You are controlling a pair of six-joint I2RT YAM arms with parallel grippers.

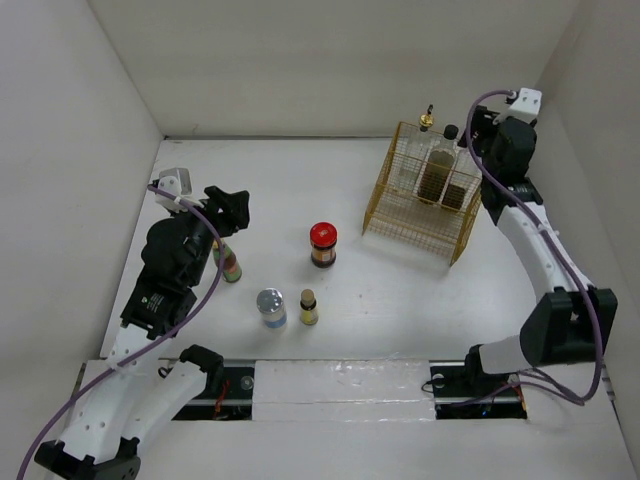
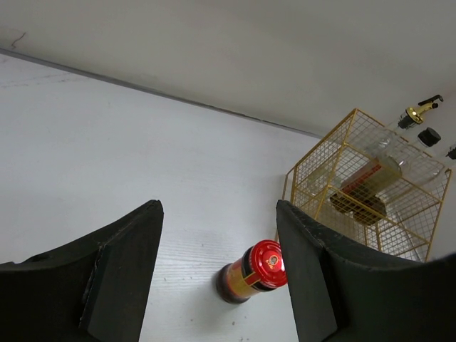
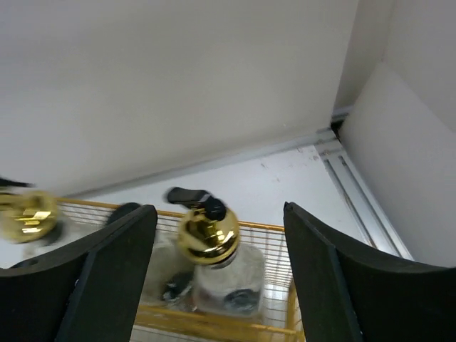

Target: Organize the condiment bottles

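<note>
The red-lidded jar [image 1: 323, 243] stands mid-table and shows ahead between my open left fingers [image 2: 256, 274]. My left gripper [image 1: 236, 208] [image 2: 217, 206] is open and empty. It sits just above the colourful-labelled bottle [image 1: 230, 262]. The silver-lidded jar [image 1: 271, 306] and the small yellow bottle [image 1: 309, 306] stand side by side near the front. In the gold wire basket [image 1: 385, 190] stand a gold-spouted clear bottle [image 1: 428, 125] and a dark black-capped jar [image 1: 450, 135]. My right gripper [image 1: 478, 135] [image 3: 217, 210] is open above the basket. Its fingers straddle a second gold-spouted bottle [image 3: 210, 235] without touching it.
White walls close in the back and both sides. The basket [image 2: 356, 192] stands at the back right, close to the right wall. Its rim [image 3: 271, 228] lies under my right gripper. A black rail runs along the near edge [image 1: 330, 385].
</note>
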